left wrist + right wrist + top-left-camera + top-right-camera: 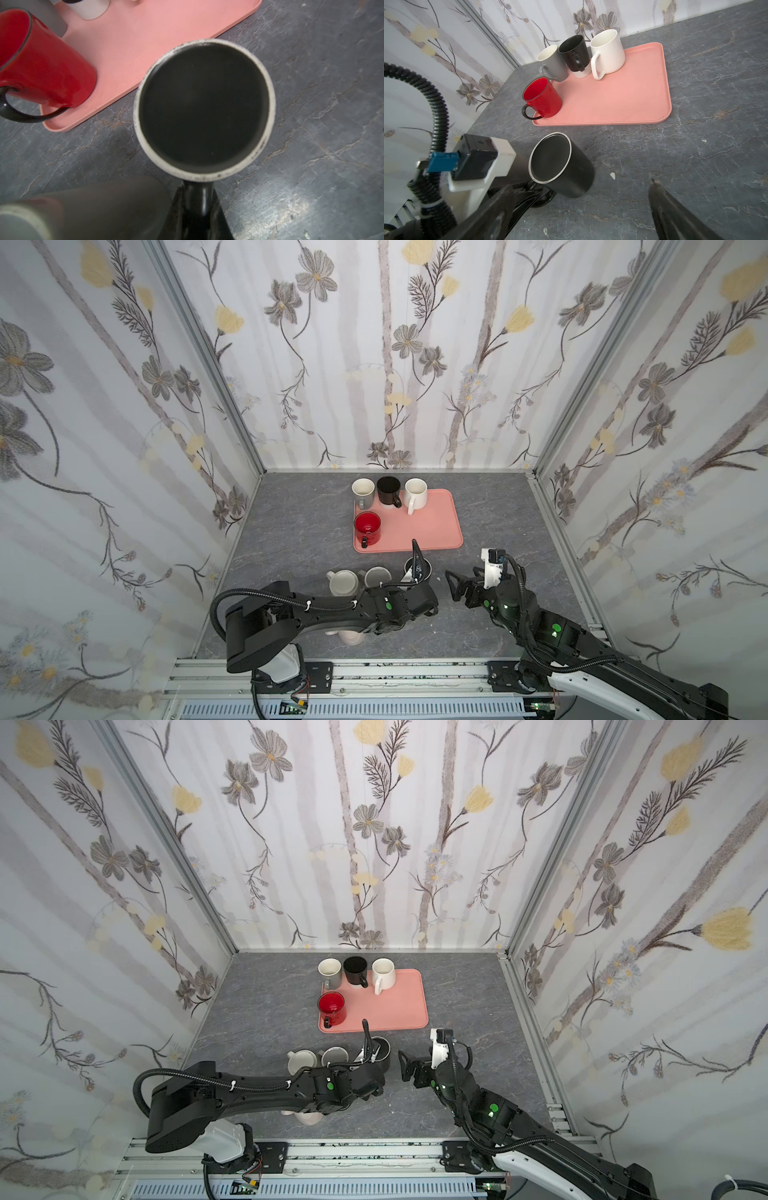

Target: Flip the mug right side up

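Grey tabletop (291, 531) carries a pink tray (432, 526) plus upside-down beige mug (344, 581), grey mug (377, 576) and black mug (571, 176).

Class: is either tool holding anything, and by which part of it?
The left tool grips the upside-down black mug by its handle. The right tool is open and holds nothing.

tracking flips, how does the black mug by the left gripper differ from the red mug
Black mug sits base up on the table; red mug mouth up on the tray. Left gripper grips the black mug's handle; red mug is free. Both have black handles.
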`<action>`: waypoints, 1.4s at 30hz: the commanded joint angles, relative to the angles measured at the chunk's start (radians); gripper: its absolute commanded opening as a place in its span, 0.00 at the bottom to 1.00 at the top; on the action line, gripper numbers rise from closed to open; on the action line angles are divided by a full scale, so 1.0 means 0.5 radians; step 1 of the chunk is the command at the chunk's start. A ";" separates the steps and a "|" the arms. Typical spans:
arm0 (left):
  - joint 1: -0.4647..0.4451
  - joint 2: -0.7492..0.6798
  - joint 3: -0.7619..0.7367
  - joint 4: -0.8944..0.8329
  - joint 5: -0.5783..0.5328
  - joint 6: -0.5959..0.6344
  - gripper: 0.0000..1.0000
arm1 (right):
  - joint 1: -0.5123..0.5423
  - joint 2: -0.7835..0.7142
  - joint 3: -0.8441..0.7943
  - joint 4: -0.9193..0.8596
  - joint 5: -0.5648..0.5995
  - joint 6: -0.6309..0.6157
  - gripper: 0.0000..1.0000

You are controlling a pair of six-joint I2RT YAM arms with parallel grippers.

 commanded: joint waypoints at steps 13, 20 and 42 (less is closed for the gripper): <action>0.499 -0.956 -0.485 1.317 0.569 -0.034 0.00 | 0.001 -0.133 -0.412 1.257 -0.590 0.111 0.91; 0.640 -1.124 -0.690 1.930 0.929 -0.246 0.00 | 0.001 0.410 -0.278 1.907 -0.910 0.195 0.84; 0.640 -1.235 -0.806 2.315 1.178 -0.393 0.00 | 0.004 1.287 0.056 3.079 -1.158 0.514 0.50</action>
